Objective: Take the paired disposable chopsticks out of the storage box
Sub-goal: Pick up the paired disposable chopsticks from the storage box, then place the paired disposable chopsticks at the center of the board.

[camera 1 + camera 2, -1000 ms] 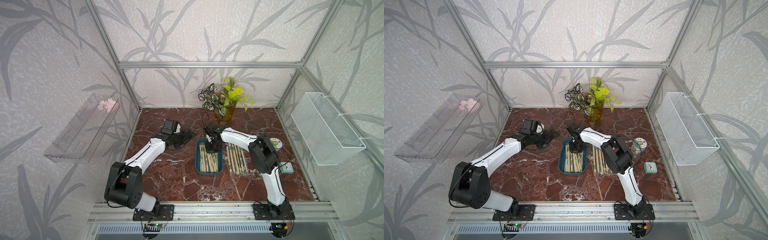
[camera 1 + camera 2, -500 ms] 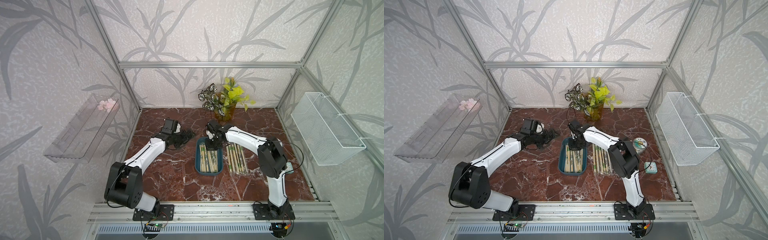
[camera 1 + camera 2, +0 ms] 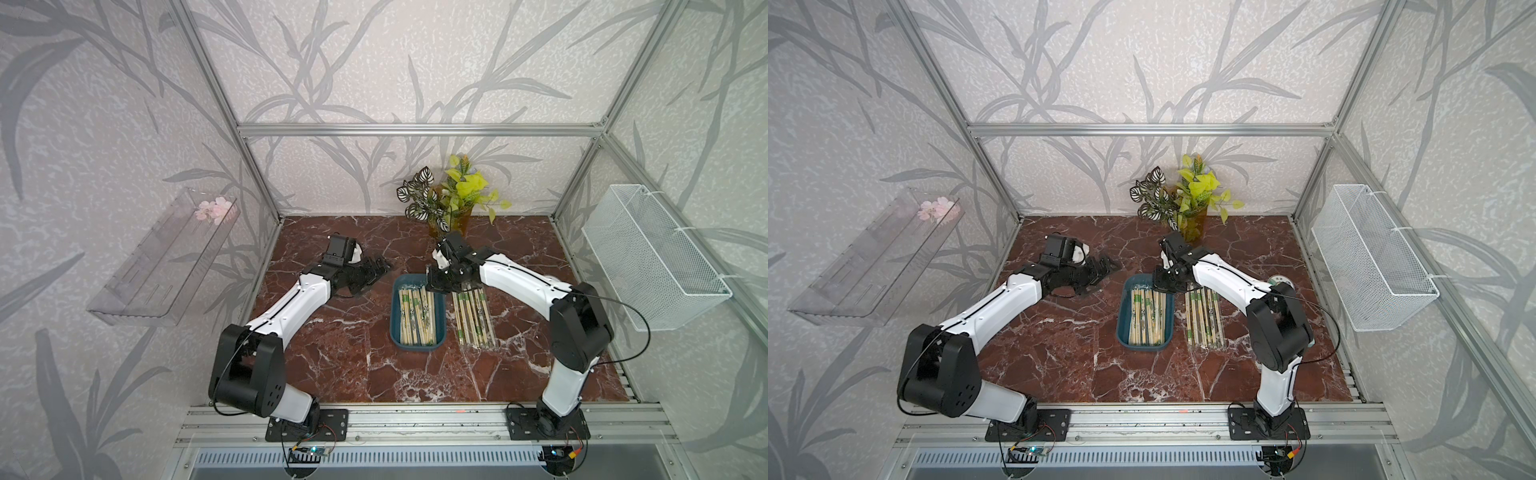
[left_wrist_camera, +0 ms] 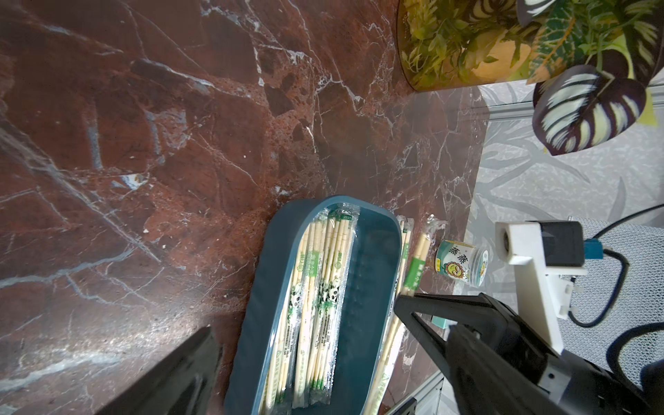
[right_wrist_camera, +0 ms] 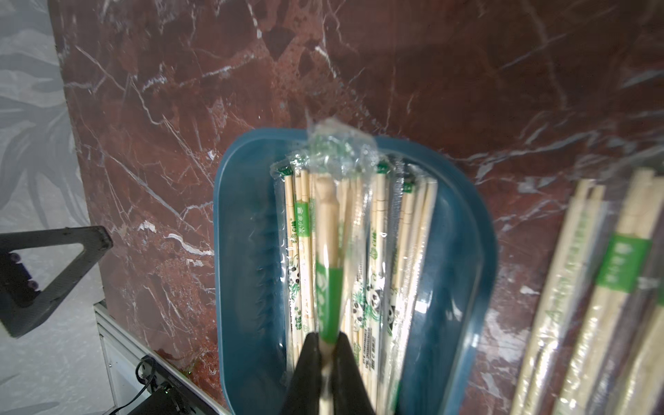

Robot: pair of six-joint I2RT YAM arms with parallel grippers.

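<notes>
The storage box (image 3: 395, 320) (image 3: 1121, 320) is a shallow teal tray in the middle of the table. Several paired disposable chopsticks (image 3: 417, 318) (image 3: 1146, 318) lie lengthwise in it. My right gripper (image 3: 436, 286) (image 5: 327, 345) is over the box's far end. It is shut on one wrapped pair (image 5: 327, 251) with a green band, which stands above the others in the box. My left gripper (image 3: 376, 268) (image 4: 304, 316) hangs open to the left of the box's far end and touches nothing.
A row of wrapped chopsticks (image 3: 473, 318) (image 3: 1204, 318) lies on the table just right of the box. A potted plant (image 3: 451, 208) stands at the back. A small round tin (image 3: 1281, 282) is behind my right arm. There is a wire basket (image 3: 652, 266) on the right wall and a clear shelf (image 3: 162, 257) on the left wall.
My right arm's elbow has swung out to the right and nearer the front, while its gripper has risen, still shut, over the box's far end. The left arm has not moved.
</notes>
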